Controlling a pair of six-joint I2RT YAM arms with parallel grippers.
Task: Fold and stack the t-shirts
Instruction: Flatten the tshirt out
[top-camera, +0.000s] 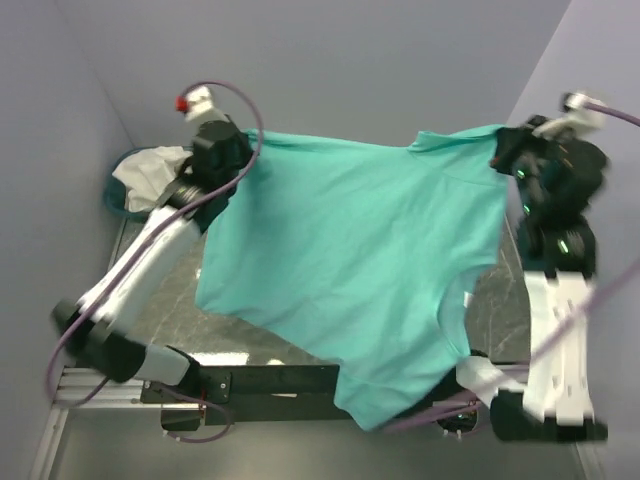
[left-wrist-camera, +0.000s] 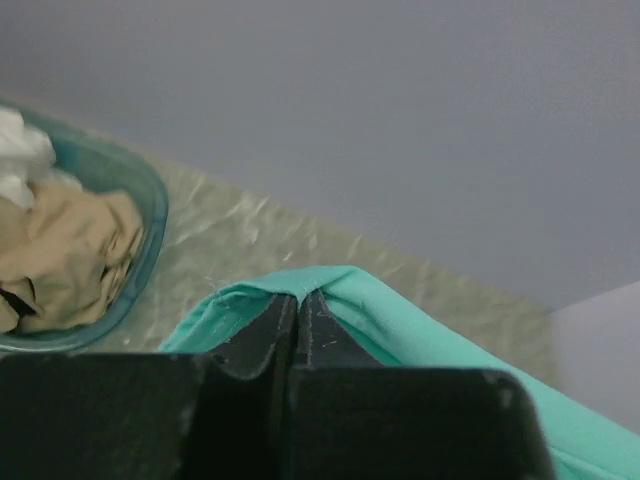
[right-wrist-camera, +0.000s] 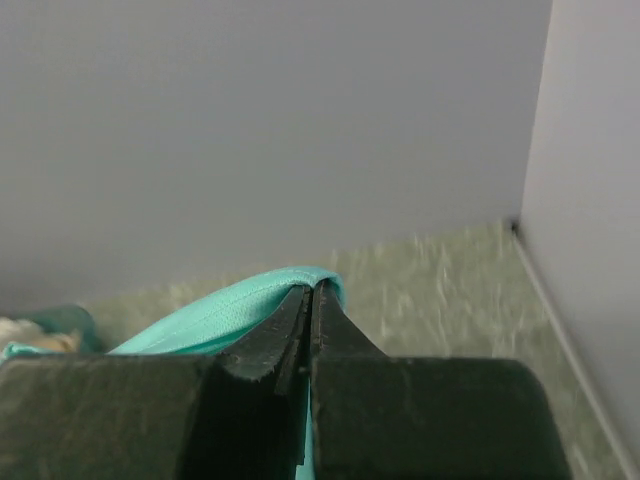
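Note:
A teal-green t-shirt (top-camera: 360, 270) hangs stretched between both arms above the table, its lower part drooping over the near edge. My left gripper (top-camera: 240, 150) is shut on its far left edge; the left wrist view shows the teal hem (left-wrist-camera: 330, 285) folded over the closed left gripper (left-wrist-camera: 298, 298). My right gripper (top-camera: 503, 152) is shut on the far right edge at the sleeve; the teal cloth (right-wrist-camera: 220, 310) wraps over the closed right gripper (right-wrist-camera: 312, 290). A white t-shirt (left-wrist-camera: 20, 150) and a tan-beige t-shirt (left-wrist-camera: 70, 250) lie crumpled in the basket.
The shallow teal basket (top-camera: 120, 180) stands at the far left corner, its rim (left-wrist-camera: 150, 215) near the left gripper. The marbled tabletop (top-camera: 180, 320) shows under the shirt. Grey walls close in on the left, back and right (right-wrist-camera: 590, 200).

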